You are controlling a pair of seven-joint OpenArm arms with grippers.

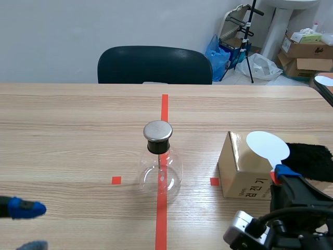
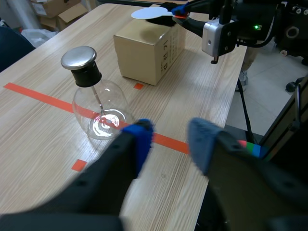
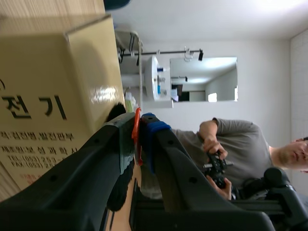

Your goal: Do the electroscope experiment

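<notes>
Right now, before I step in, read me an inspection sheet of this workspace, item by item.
Surface: wooden table with orange-red tape marks; no spill seen.
Job's things: glass electroscope flask upright on the tape line, metal cap on; white disc over the cardboard box; black furry cloth on the box.
Clutter: nothing seen.
Hands: left hand open, away from the flask; right hand shut on the disc's orange handle.
Cables: black cable at the right wrist camera.
Surroundings: dark chair, boxes, blue bag, stand.

Scene, left wrist share flask (image 1: 158, 156); right seemingly rolled.
</notes>
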